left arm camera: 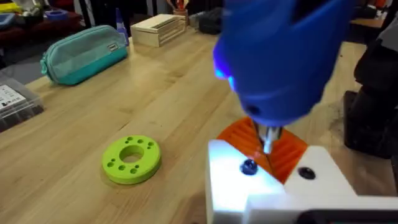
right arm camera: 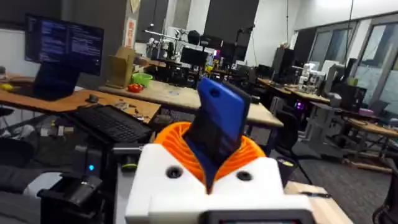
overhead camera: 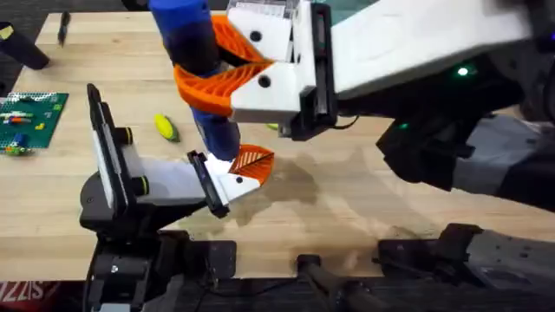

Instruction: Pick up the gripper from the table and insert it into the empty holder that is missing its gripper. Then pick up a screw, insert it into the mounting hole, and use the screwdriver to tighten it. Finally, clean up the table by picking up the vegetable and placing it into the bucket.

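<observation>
My right gripper (overhead camera: 208, 61) is shut on the blue screwdriver (overhead camera: 198, 39), its orange ribbed pads on both sides of the barrel (right arm camera: 221, 118). The screwdriver points down at the white holder (overhead camera: 232, 184) on the left gripper (overhead camera: 227, 178). The orange gripper wedge (left arm camera: 289, 152) sits in that holder. A small blue screw (left arm camera: 249, 167) rests in one mounting hole, and the screwdriver's metal tip (left arm camera: 268, 140) hovers just beside and above it. A second hole (left arm camera: 306, 173) is dark. The yellow vegetable (overhead camera: 165, 127) lies on the table left of the screwdriver. The bucket is at the table's far left corner.
A flat green ring disc (left arm camera: 130, 160) lies on the table beyond the holder. Farther off are a teal pouch (left arm camera: 84, 53), a wooden box (left arm camera: 158, 28) and a clear plastic case (left arm camera: 15, 102). A green board (overhead camera: 30, 117) lies at the table's left edge.
</observation>
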{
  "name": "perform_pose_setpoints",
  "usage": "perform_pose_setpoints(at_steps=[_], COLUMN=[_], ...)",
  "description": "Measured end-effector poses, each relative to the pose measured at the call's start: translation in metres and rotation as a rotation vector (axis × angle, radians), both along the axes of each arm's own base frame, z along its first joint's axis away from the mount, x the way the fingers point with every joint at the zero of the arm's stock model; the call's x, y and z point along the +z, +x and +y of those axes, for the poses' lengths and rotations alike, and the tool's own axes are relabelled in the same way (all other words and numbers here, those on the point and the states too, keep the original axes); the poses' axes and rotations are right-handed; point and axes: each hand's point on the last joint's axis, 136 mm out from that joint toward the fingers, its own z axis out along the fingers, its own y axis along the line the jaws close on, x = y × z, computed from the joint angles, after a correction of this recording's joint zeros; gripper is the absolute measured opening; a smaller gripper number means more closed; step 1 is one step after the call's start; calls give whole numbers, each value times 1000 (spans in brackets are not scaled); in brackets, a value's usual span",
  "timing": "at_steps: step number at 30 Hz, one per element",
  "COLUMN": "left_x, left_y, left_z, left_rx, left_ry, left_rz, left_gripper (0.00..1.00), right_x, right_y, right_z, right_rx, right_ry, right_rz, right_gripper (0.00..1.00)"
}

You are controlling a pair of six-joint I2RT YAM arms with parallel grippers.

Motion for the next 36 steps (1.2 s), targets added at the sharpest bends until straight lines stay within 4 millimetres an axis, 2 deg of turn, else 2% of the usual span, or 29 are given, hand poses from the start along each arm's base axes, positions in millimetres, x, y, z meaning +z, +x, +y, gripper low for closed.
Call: perform_pose_setpoints(at_steps=[7,36], left_x=[0,0], left_y=[0,0], left_z=[0,0], left_rx=[0,0], left_ry=[0,0], left_rz=[0,0], left_gripper=[18,18], right_x=[-10,-13], right_y=[5,7], right_z=[5,7], right_rx=[-1,-8], right_ry=[-21,-28], right_rz=[19,14], right_gripper=[9,9])
